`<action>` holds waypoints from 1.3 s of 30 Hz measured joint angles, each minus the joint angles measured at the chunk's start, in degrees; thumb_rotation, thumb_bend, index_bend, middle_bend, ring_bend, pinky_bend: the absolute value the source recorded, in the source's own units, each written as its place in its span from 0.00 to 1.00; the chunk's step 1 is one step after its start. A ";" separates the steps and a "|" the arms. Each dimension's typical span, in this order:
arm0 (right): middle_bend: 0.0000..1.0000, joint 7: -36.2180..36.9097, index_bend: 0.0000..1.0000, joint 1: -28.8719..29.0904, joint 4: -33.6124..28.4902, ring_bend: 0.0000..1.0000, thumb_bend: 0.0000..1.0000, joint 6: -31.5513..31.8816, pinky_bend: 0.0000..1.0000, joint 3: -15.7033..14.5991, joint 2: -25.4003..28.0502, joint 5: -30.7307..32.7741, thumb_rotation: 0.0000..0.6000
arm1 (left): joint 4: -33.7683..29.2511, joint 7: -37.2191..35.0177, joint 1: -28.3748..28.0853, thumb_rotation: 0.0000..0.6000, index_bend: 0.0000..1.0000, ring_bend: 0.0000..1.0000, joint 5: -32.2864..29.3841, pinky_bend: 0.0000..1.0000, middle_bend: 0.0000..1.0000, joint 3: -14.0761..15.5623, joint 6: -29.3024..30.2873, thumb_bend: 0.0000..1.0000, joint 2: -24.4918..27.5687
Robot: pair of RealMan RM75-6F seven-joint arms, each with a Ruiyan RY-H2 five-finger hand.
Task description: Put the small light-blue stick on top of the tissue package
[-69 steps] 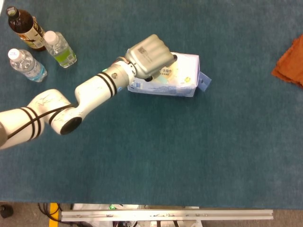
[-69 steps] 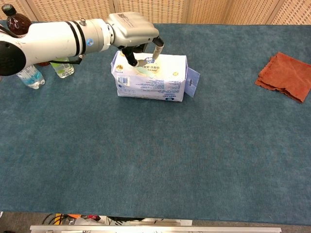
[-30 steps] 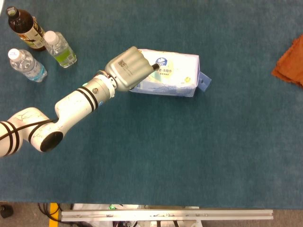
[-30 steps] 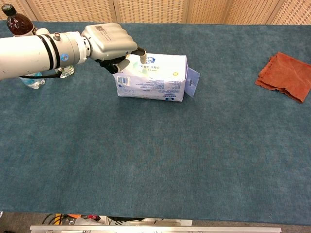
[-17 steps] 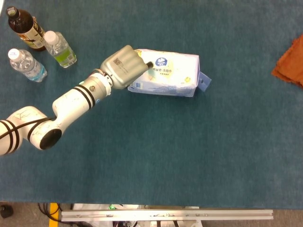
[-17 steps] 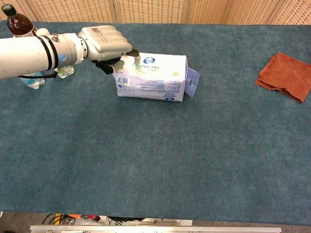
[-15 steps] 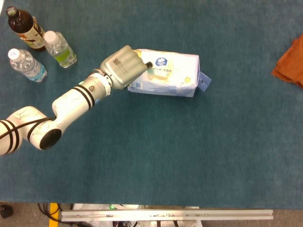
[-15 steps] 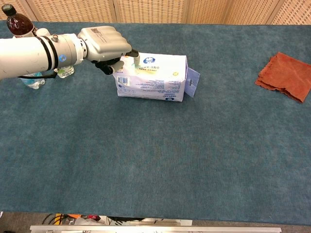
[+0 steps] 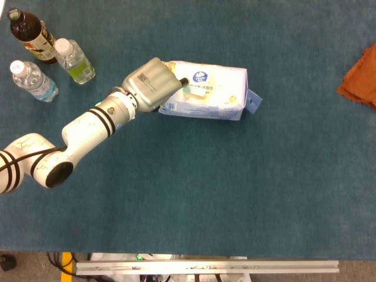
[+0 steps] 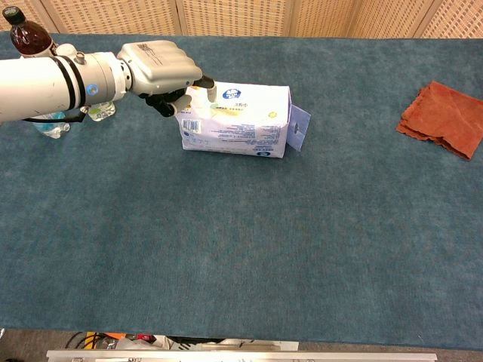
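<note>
The tissue package (image 9: pixel 220 94) is white and light blue and lies on the teal table cloth; the chest view shows it too (image 10: pixel 241 128). A small pale stick (image 9: pixel 197 90) lies flat on the package's top face near its left end, also seen in the chest view (image 10: pixel 226 108). My left hand (image 9: pixel 150 85) hovers at the package's left end, one pale-tipped finger reaching over the top edge toward the stick. Its other fingers curl loosely underneath and nothing is held. In the chest view the left hand (image 10: pixel 160 68) sits just left of the package. My right hand is not visible.
A brown bottle (image 9: pixel 30 32) and two clear water bottles (image 9: pixel 73 59) (image 9: pixel 34 81) stand at the far left. An orange cloth (image 9: pixel 359 76) lies at the right edge. A blue flap (image 9: pixel 253 101) sticks out of the package's right end.
My left hand has drawn back leftward from above the package's top to its left end. The pale stick now lies uncovered on the package. The package has not moved.
</note>
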 measured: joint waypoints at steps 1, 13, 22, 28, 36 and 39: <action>0.35 -0.02 0.23 -0.03 -0.05 0.32 0.43 0.07 0.39 -0.01 0.01 -0.06 1.00 | -0.12 -0.12 0.08 1.00 0.24 0.96 0.22 0.93 0.91 0.02 0.07 0.69 0.09; 0.35 -0.19 0.23 -0.37 -0.41 0.33 0.43 0.40 0.39 -0.15 0.10 -0.19 1.00 | 1.67 0.34 0.28 1.00 0.24 0.96 -0.39 0.93 0.91 0.84 -0.71 0.69 -0.64; 0.35 -0.22 0.23 -0.57 -0.52 0.33 0.43 0.62 0.39 -0.15 0.25 -0.25 1.00 | 1.09 -0.54 0.22 1.00 0.25 0.96 -0.75 0.93 0.91 0.08 -0.55 0.69 -0.15; 0.35 -0.31 0.23 -0.82 -0.60 0.33 0.43 0.84 0.39 -0.16 0.40 -0.12 1.00 | 1.86 -1.30 0.14 1.00 0.25 0.96 -0.56 0.93 0.91 -0.16 -0.84 0.69 -0.62; 0.35 -0.15 0.23 -1.00 -0.51 0.33 0.43 0.87 0.39 -0.16 0.39 0.07 1.00 | 3.39 -1.32 -0.02 1.00 0.25 0.96 -1.08 0.93 0.91 0.11 -1.49 0.69 -1.63; 0.35 -0.04 0.23 -1.03 -0.46 0.34 0.43 0.97 0.39 -0.15 0.37 -0.07 1.00 | 2.86 -1.02 0.04 1.00 0.25 0.96 -0.91 0.93 0.91 0.21 -1.20 0.69 -1.36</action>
